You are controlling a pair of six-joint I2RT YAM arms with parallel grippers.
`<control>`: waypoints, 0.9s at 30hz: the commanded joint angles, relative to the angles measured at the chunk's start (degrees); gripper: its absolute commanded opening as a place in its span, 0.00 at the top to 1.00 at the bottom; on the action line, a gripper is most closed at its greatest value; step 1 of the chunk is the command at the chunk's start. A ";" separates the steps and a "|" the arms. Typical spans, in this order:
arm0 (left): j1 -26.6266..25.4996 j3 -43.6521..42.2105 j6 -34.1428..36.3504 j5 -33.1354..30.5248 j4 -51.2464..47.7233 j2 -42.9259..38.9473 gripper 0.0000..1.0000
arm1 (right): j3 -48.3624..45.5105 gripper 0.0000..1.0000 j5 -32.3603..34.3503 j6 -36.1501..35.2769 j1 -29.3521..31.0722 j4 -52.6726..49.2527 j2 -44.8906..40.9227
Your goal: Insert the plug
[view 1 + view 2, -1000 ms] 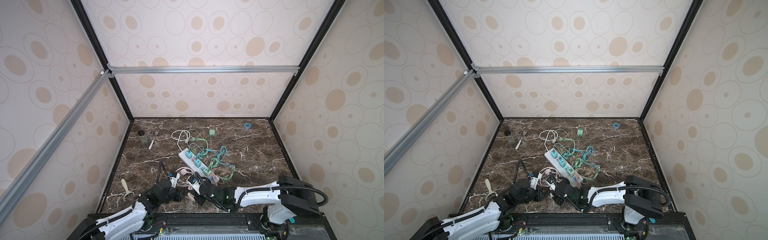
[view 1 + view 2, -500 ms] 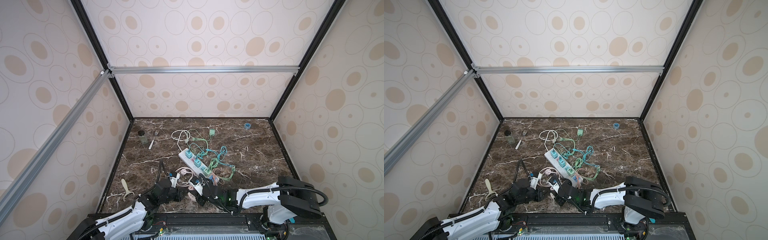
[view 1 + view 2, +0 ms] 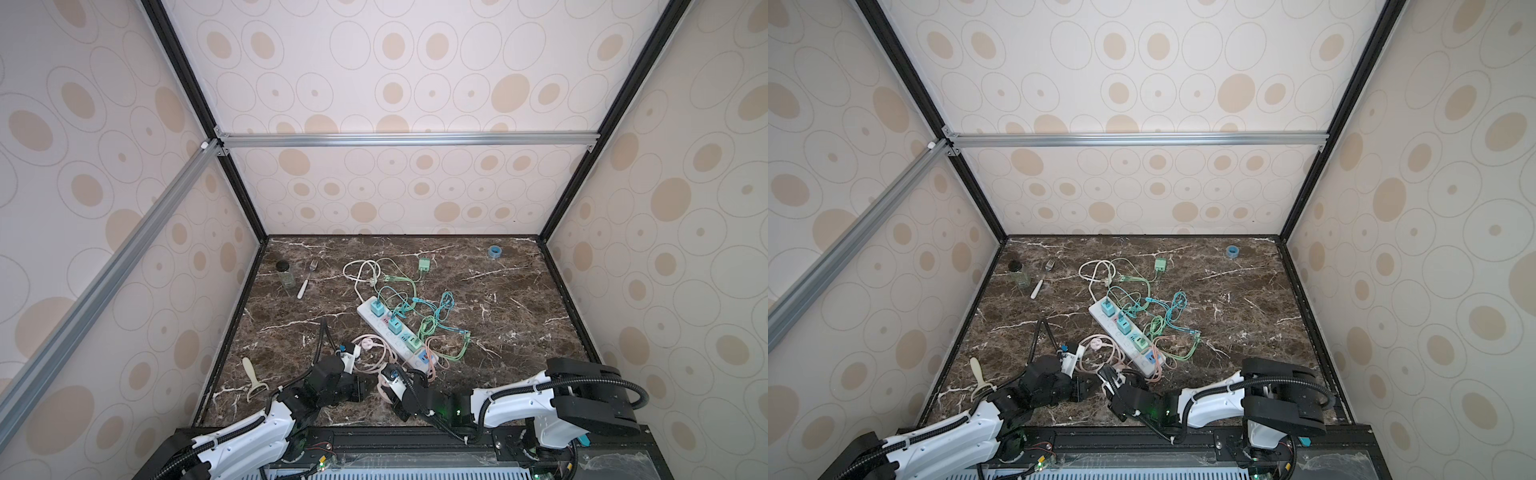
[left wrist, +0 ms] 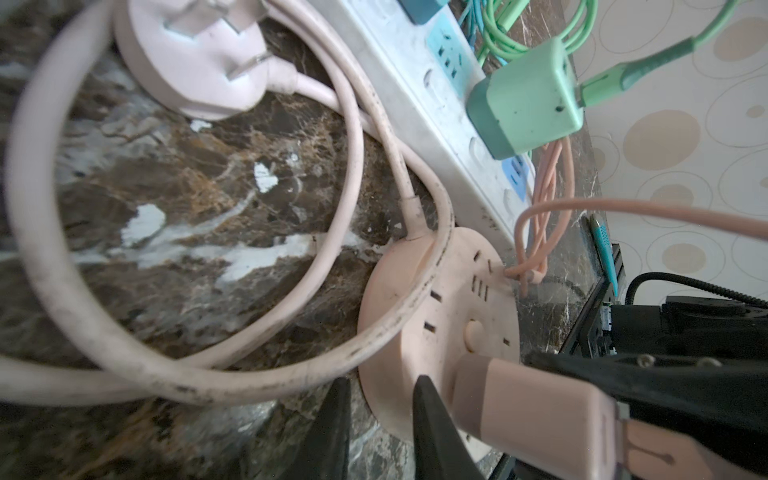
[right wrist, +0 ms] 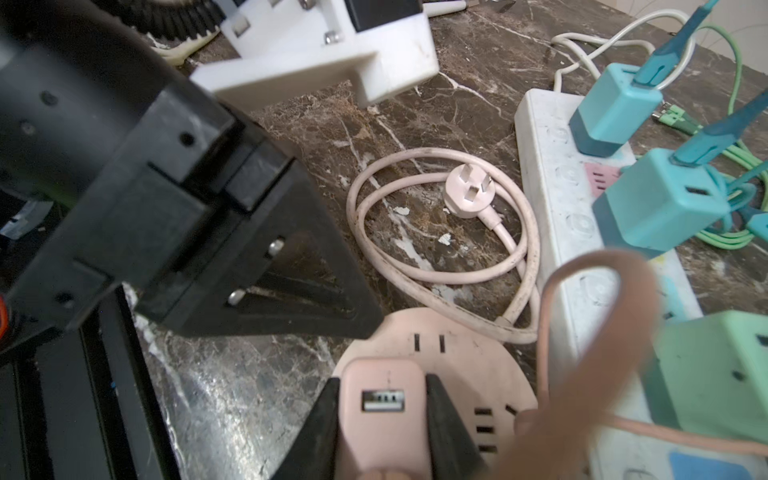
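A round pink socket (image 4: 449, 299) lies flat at the front of the marble floor (image 5: 436, 124). My right gripper (image 5: 383, 380) is shut on a pink charger plug (image 5: 374, 440), one finger on each side. The plug (image 4: 536, 407) has its front end against the socket's (image 5: 457, 353) face, and its pins are hidden. My left gripper (image 4: 382, 378) is turned on its side and shut on the socket's rim, one finger over the face. In a top view the left gripper (image 3: 361, 390) and the right gripper (image 3: 390, 388) meet nose to nose.
A white power strip (image 3: 395, 332) with teal and green chargers and tangled cables lies just behind. The socket's own three-pin plug (image 5: 469, 191) and coiled cord lie beside it. A peach cable (image 5: 582, 332) hangs before the right wrist camera. A fork (image 3: 305, 282), a jar (image 3: 286, 274), a tape roll (image 3: 494, 251) and a peeler (image 3: 253, 380) lie further off.
The right gripper has shifted very slightly at the socket with the plug in it. The left arm has not moved.
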 commanded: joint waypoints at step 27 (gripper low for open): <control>0.39 7.65 0.59 -3.92 -9.75 -3.01 0.73 | -7.44 0.77 0.48 -1.34 0.21 -2.46 5.08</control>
